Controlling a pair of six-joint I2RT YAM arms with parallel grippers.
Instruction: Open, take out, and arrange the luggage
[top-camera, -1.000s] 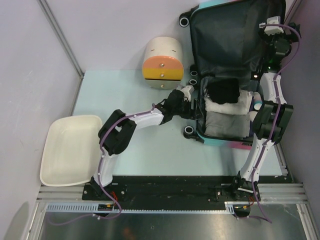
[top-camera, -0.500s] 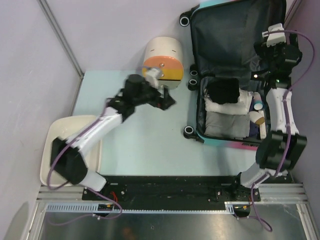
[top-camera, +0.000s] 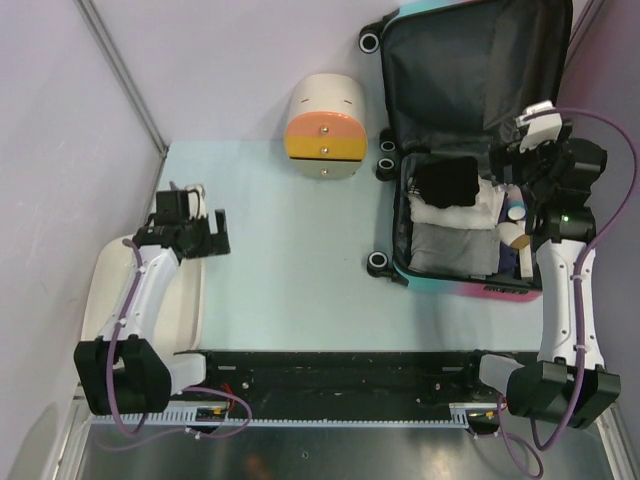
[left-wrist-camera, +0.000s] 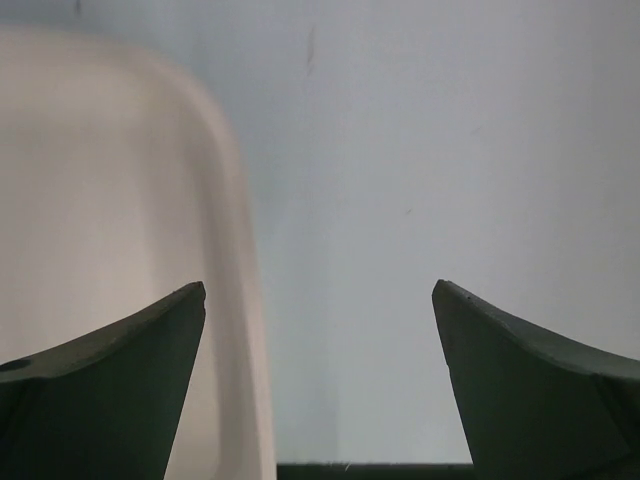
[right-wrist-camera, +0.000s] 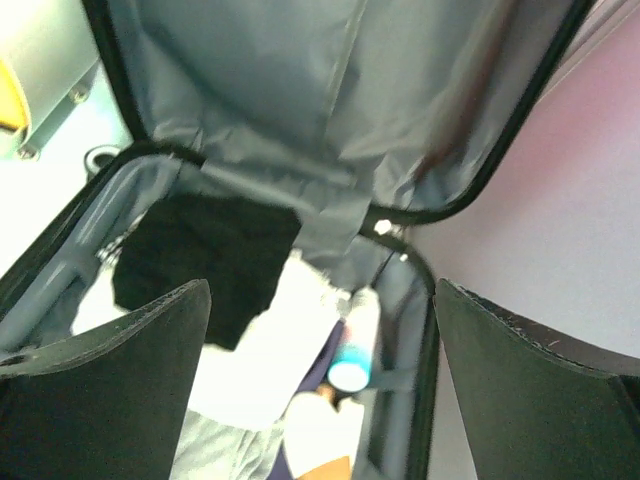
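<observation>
Luggage (top-camera: 450, 70): far right of the table, lid open and standing up. The lower half holds a black cloth (top-camera: 447, 182), a white towel (top-camera: 452, 213), a grey cloth (top-camera: 450, 250) and a bottle (top-camera: 514, 211).
Right gripper (top-camera: 506, 170): above the luggage's right side, jaws wide apart, holding nothing.
Drawer box (top-camera: 325, 125): just left of the luggage.
Left gripper (top-camera: 205, 237): jaws wide apart, holding nothing, over the right rim of the white tray (top-camera: 115, 300), near left.

The luggage (top-camera: 450, 80) (plastic shell) has cloth lining.

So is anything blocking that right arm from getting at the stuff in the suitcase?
Nothing visible. The suitcase lies open with its lid back, and the right jaws stand open above it. The black cloth lying on top inside is uncovered.
</observation>
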